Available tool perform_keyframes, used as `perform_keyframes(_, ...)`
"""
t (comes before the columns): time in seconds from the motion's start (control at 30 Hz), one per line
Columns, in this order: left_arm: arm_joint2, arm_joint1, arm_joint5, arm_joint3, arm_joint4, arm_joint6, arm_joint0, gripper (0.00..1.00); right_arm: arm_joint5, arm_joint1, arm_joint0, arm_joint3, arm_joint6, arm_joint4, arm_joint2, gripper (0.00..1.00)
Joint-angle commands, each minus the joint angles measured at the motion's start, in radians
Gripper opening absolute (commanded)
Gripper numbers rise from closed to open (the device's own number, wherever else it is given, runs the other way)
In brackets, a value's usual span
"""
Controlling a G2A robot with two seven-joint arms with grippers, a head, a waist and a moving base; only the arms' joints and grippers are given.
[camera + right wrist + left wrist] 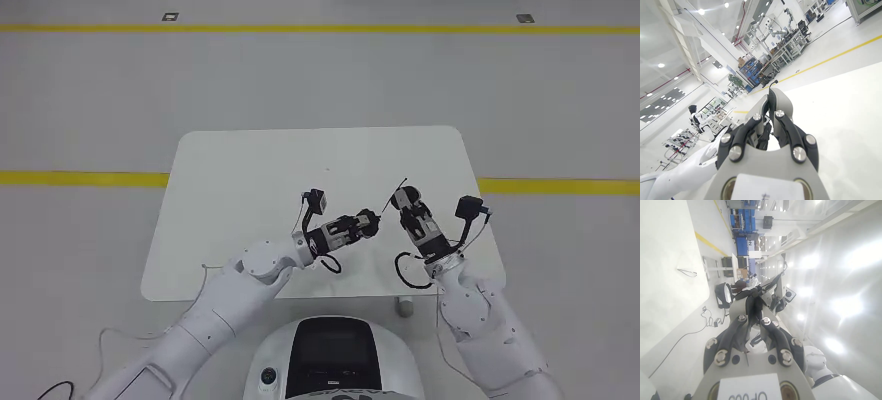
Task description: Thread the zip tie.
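Right hand (769, 95) is clenched on the zip tie (775, 81). A short end juts past its fingertips, long axis slanting across the fingers, toward the left hand. Left hand (753, 293) is clenched, contents unclear, just beside the right hand, above the counter (250, 200). Threading likely means aligning on that end.

a white surface (250, 170) with rounded corners stood on a pale grey floor (90, 100). one yellow line (80, 179) crossed the floor from 9 o'clock to 3 o'clock, passing under the surface; a second yellow line (300, 28) ran farther off toward 12 o'clock, with two small floor plates (170, 17) beyond it. round ceiling lights (661, 65) shone above blue shelving (748, 69), workbenches (789, 51) and a potted tree (735, 80) in the hall.
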Motion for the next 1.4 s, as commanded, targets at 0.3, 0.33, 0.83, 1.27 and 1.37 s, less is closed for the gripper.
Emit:
perform_keyframes(0.3,-0.021,0.005,0.025,-0.003,-0.031,0.011,0.022,0.00,0.000,0.006,-0.011,-0.021,-0.046,-0.007,-0.015,0.00)
perform_keyframes(0.33,-0.024,0.006,0.026,-0.003,-0.032,0.009,0.024,0.00,0.000,0.009,-0.014,-0.026,-0.049,-0.019,-0.021,0.00)
perform_keyframes(0.83,-0.034,0.010,0.027,-0.012,0.005,0.024,0.033,0.00,0.000,0.049,-0.009,-0.008,-0.133,-0.056,-0.075,0.00)
perform_keyframes(1.27,-0.049,0.015,0.037,-0.035,0.008,0.031,0.049,0.00,0.000,0.048,0.012,0.008,-0.119,-0.065,-0.097,0.00)
perform_keyframes(1.37,-0.058,0.019,0.037,-0.039,0.011,0.023,0.053,0.00,0.000,0.052,0.019,0.015,-0.128,-0.064,-0.105,0.00)
